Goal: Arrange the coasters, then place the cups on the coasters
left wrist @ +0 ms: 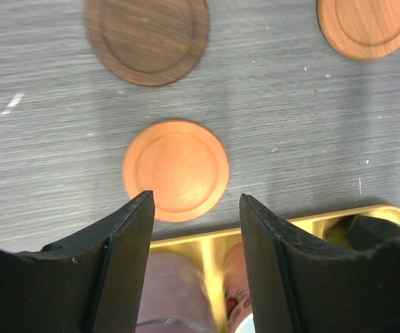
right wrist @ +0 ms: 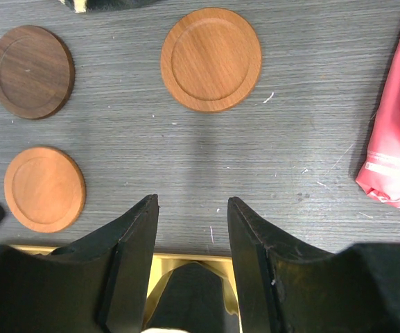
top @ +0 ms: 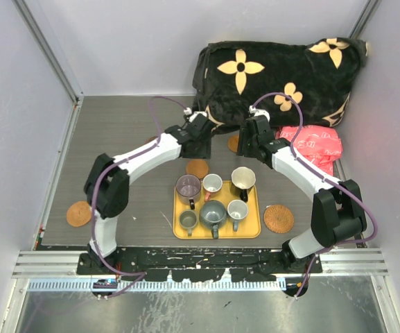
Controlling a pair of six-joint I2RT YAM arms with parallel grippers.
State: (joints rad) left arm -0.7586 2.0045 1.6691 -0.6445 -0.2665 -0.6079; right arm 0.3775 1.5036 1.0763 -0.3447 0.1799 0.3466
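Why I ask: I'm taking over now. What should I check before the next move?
1. Left gripper empty, jaws apart: ok.
2. Right gripper empty, jaws apart: ok.
3. Orange coaster ahead of left gripper lies flat, off the tray: ok.
4. Coasters arranged: not ok; left wicker coaster and right wicker coaster lie far apart.
5. Cups on coasters: not ok; all six stand on the tray.

Bright even light, soft shadows, tray (left wrist: pixel 324 218) glare, close-up cups (left wrist: pixel 175 288) blurred
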